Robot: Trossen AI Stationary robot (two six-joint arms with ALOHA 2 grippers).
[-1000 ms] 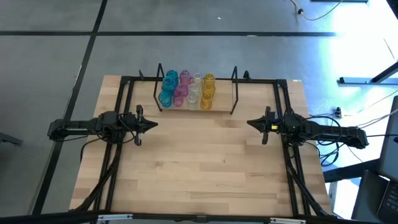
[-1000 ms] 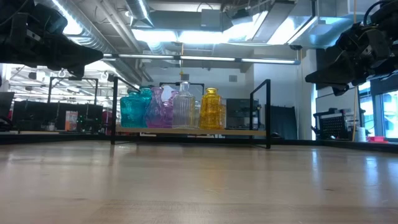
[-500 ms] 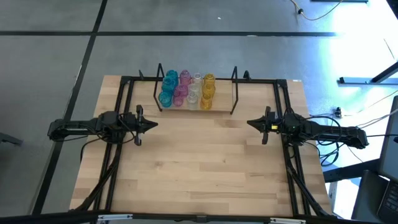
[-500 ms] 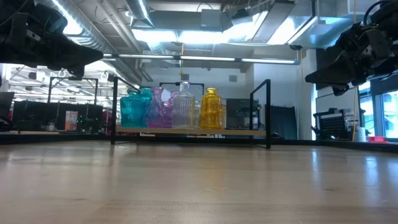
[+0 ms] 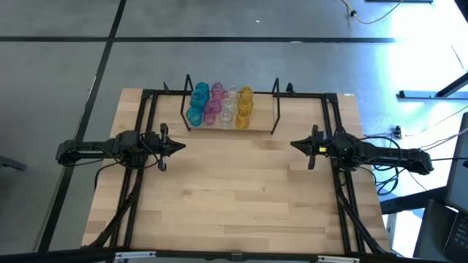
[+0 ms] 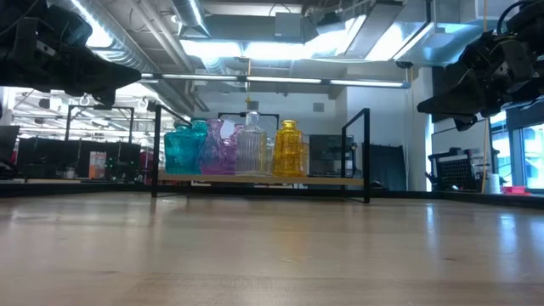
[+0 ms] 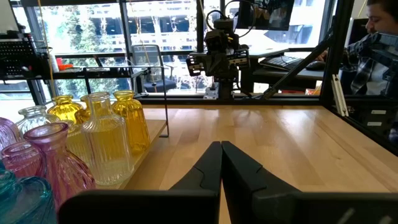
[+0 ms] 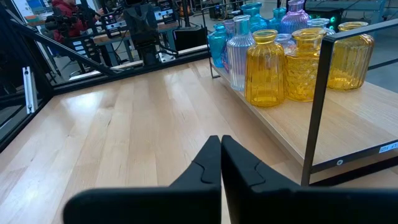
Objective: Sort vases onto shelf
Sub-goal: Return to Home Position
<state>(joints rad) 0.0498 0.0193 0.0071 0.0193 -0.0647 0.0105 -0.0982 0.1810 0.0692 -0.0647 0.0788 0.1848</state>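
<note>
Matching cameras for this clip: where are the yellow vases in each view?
High view: yellow vases, rightmost row on the shelf, top centre.
Low view: yellow vases, centre, right of the clear vase.
Left wrist view: yellow vases, left side, behind a clear vase.
Right wrist view: yellow vases, upper right.
Shared landmark: the shelf's black end frame beside them.

left wrist view crops teal vase [image 7: 22, 199] & person [image 7: 373, 50]; back vases [image 5: 217, 90] mostly hidden in low view.
</note>
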